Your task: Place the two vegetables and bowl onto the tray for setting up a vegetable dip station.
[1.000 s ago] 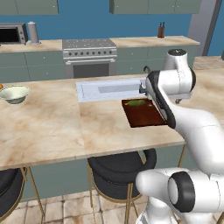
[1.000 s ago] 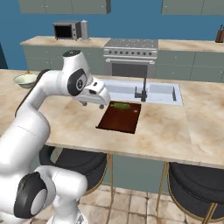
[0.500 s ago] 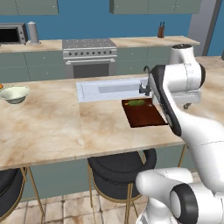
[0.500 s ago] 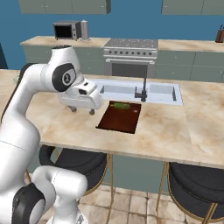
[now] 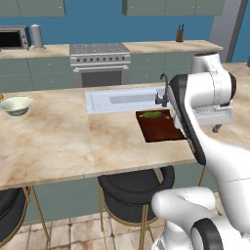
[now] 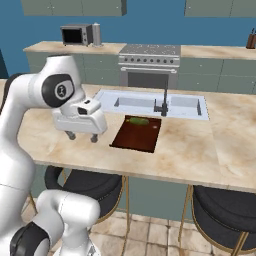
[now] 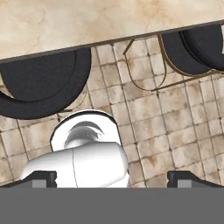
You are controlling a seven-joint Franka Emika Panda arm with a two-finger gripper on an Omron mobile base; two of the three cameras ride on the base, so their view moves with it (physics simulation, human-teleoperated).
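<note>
Hand [image 6: 80,136] spread wide above the counter edge, well apart from tray [image 6: 136,136] with cucumber piece [image 6: 138,121].

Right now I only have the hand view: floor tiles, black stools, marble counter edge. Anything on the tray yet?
Observer: Yes, the small dark green cucumber-like piece lies on the flat dark reddish-brown tray, near its far edge.
Operator: Bowl?
Observer: The round pale greenish-white bowl sits at the far left end of the counter, off the tray.
Operator: Gripper holding anything?
Observer: No, the gripper is open and empty, beside the tray.
</note>
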